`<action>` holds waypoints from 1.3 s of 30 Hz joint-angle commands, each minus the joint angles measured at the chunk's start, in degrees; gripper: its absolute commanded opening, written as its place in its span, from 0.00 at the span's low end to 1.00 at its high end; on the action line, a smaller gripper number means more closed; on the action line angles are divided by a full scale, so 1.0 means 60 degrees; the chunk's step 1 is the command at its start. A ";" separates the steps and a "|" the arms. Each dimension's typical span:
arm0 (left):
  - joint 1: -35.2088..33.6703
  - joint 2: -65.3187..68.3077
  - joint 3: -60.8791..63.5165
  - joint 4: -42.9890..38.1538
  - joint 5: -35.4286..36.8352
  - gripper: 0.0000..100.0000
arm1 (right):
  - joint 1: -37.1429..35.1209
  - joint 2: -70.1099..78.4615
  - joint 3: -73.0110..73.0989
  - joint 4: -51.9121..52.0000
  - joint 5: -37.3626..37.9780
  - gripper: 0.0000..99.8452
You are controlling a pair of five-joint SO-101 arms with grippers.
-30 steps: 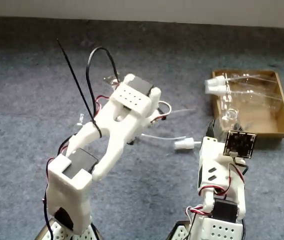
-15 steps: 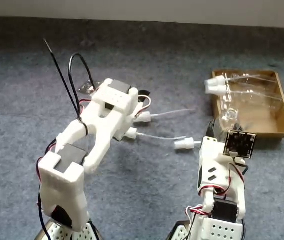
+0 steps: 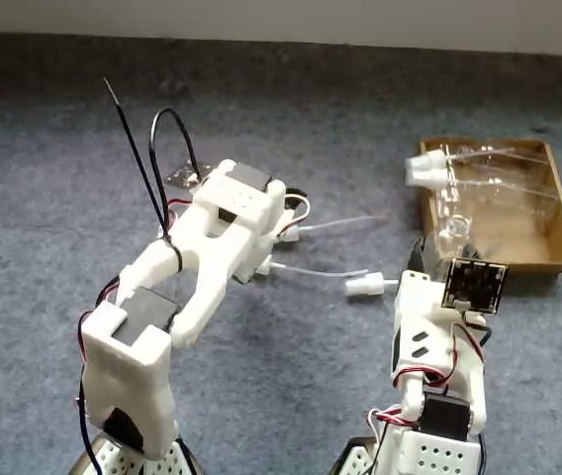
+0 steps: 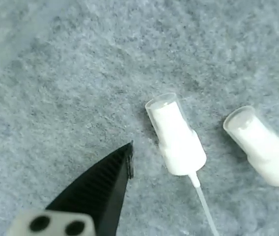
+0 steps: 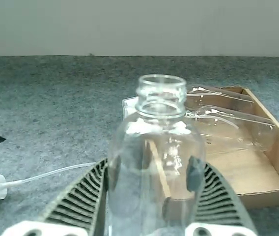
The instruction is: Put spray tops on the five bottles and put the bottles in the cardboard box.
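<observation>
My left arm (image 3: 202, 262) extends forward, left end effector (image 4: 115, 172) angled down, seemingly low; my right end effector (image 5: 152, 172) clasps a bottle (image 5: 154, 128) upright.

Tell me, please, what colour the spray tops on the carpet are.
The spray tops are plain white; the left wrist view shows them best.

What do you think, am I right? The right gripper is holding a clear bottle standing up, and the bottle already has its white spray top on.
Not quite. The right gripper does hold the clear bottle standing up, but the bottle has no spray top on: its neck is open, as the right wrist view shows. A white spray top lies loose on the carpet.
</observation>
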 commanded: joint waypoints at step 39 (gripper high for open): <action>-0.0227 -0.0374 -0.0520 0.1026 0.0059 0.34 | -0.0081 -0.0037 -0.0081 -0.0286 -0.0044 0.14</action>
